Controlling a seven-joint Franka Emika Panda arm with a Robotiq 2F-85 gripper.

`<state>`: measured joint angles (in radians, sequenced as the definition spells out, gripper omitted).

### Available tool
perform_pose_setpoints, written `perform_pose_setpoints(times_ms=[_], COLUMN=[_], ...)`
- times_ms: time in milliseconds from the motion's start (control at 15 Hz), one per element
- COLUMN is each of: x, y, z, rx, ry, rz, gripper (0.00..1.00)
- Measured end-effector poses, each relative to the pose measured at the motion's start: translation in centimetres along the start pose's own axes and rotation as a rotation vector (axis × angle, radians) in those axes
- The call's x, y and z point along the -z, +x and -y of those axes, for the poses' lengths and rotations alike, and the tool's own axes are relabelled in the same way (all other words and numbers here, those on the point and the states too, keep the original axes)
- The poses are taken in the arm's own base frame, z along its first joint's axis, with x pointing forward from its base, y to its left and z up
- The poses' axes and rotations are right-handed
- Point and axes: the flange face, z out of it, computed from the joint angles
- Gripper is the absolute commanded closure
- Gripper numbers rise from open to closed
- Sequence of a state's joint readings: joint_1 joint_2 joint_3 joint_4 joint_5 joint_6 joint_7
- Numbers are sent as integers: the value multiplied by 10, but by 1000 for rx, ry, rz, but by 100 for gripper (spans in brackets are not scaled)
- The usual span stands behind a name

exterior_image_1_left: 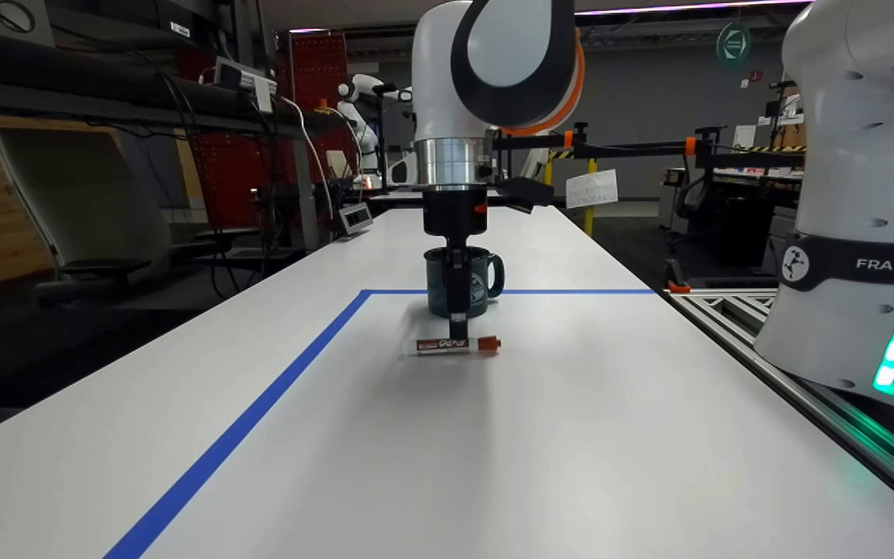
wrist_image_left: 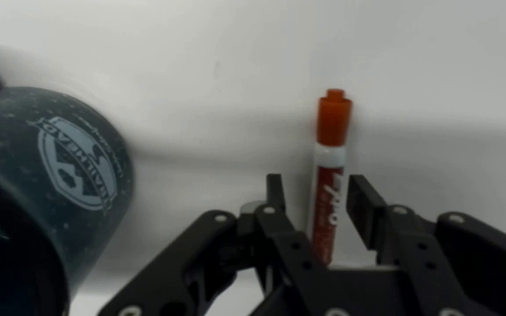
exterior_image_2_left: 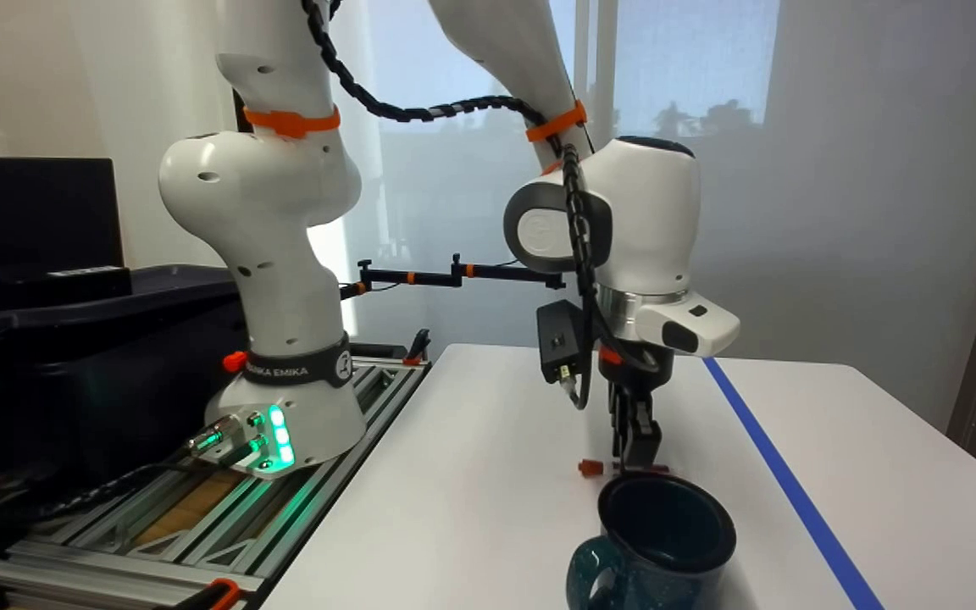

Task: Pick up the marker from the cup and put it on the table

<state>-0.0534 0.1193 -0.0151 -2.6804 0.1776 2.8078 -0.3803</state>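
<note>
Expo marker: lies flat on the white table, well in from both long edges; likely at its goal already.
Pincer: released, one finger each side of the marker, not squeezing it; that spacing presumably lets it rise without dragging.
Trailhead mug: upright near the marker, not touching it; nothing visible inside, though its bottom is hidden.

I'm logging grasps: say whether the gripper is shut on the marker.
No: in the wrist view the gripper stands open, with tabletop visible between one finger and the marker.
</note>
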Motion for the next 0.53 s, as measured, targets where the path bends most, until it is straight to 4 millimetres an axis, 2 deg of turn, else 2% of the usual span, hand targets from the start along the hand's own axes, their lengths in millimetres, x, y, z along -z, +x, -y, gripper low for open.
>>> perform_pose_setpoints(times_ms=[200,533], x=[5,37], y=[0,-6], z=[1,3], rx=[0,-125], ry=[-15,-51], rz=[20,98], gripper=[1,0])
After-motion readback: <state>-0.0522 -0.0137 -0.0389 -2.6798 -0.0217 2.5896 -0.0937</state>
